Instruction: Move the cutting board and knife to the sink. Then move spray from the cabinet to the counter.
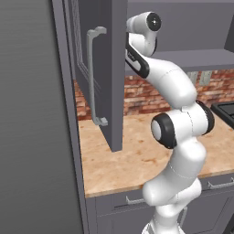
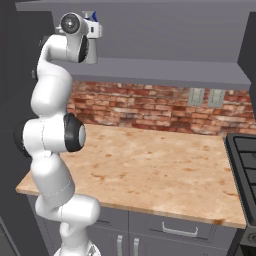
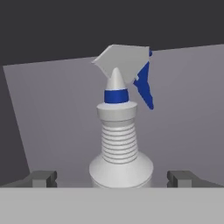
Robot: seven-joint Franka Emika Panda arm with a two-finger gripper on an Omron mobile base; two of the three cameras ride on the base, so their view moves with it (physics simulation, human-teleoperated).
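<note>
Over on the left of the left base view, the cabinet [image 1: 116, 68] door hangs open, its long pale bar handle [image 1: 93, 75] running down the dark panel. Just right of that door edge, the white arm [image 1: 176, 137] climbs from the lower right and bends up toward the grey shelf [image 1: 201, 57], its wrist up at shelf height. Below it lies the beige wood-grain bench [image 1: 128, 160], with red brick wall [image 1: 137, 96] behind and a corner of the black stove [image 1: 226, 109] at far right.

Switching to the right base view: the arm [image 2: 50, 135] now stands on the left, its hand raised to the shelf [image 2: 165, 70], and a blue bit of the spray [image 2: 93, 17] peeks out just past the wrist. To the right the bench [image 2: 150, 170] stretches on, two pale wall outlets [image 2: 205, 97] sit on the brick, and the stove [image 2: 245, 160] closes the right edge.

Now the hand view, and here's the close look. The left fingertip [image 3: 41, 178] sits low at the left, the spray [image 3: 120, 144] stands upright dead centre on the shelf, ribbed neck, blue collar, white head with blue trigger, and another fingertip is low at the right. The tool [image 3: 113, 179] is spread wide, one tip on each side of the bottle's upper body, both tips apart from it, nothing pinched.
</note>
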